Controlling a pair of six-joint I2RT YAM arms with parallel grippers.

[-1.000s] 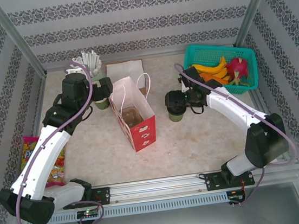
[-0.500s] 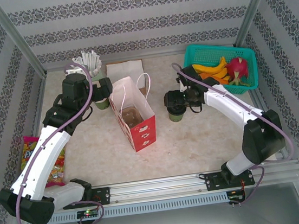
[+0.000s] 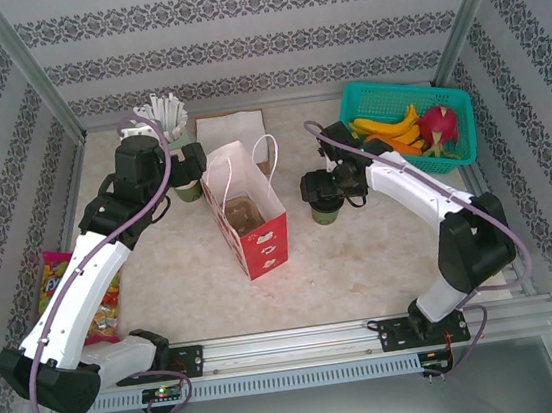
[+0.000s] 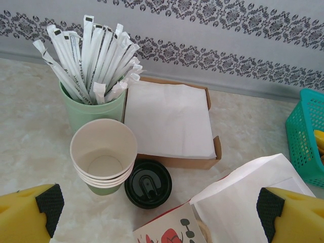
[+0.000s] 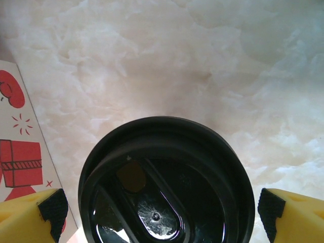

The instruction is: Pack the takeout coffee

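At far left by the wall, noted a snack packet [image 3: 58, 274] flat on the table [image 3: 184, 278], out of the way. Further right, found the left gripper [image 4: 158, 205] with jaws spread wide on nothing, hung above a stack of paper cups [image 4: 104, 154], a loose black lid [image 4: 148, 184] and a green holder of wrapped sticks [image 4: 91, 109] — probably parked clear of the bag's mouth. At centre, saw the paper bag [image 3: 265, 243] upright and open, handles up. Just right of it, on the table, located the takeout coffee [image 5: 167, 187], lid on, flanked by the right gripper [image 5: 162, 207] — jaws apart, not pressing, seemingly lined up for a side grasp. Judged the bag's right wall and handles the likeliest snags. At far right, marked a teal basket [image 3: 384, 100] of fruit [image 3: 435, 126], well apart.
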